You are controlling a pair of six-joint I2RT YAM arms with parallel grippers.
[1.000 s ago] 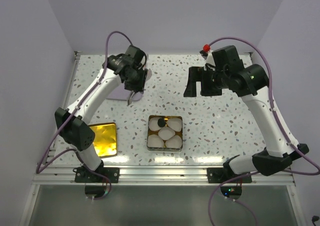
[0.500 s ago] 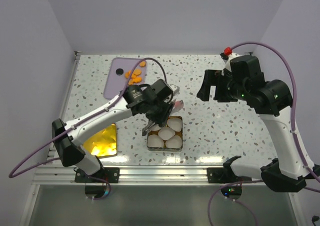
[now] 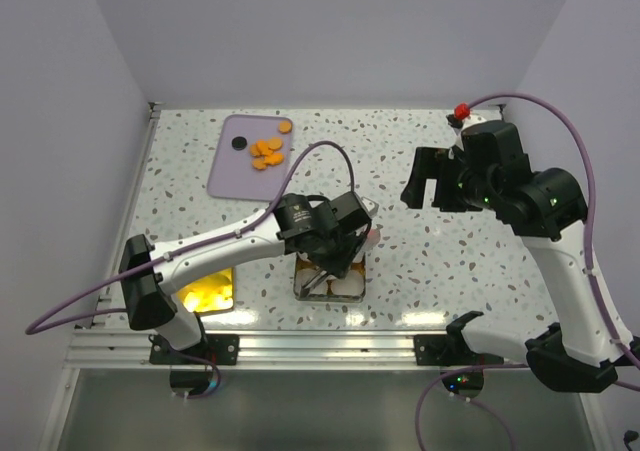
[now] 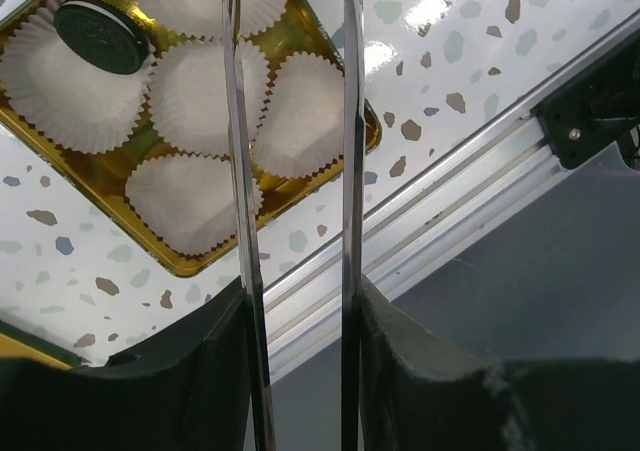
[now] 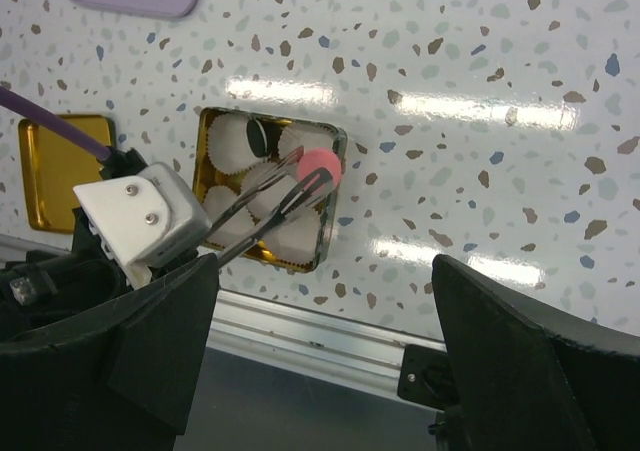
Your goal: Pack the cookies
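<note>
Outside the left wrist view, left pincer (image 5: 318,175) nips pink cookie (image 5: 322,161)

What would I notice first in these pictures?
Probably the pink round cookie pinched in the left arm's long thin hand, over the gold square tin of white paper cups, centre front. Next, the orange round cookies clustered on the purple flat tray at the far left.

Purple board (image 3: 235,178) far-left; gold lid (image 3: 212,291) near-left; paper cups (image 4: 195,86) in tin (image 4: 150,149).
</note>
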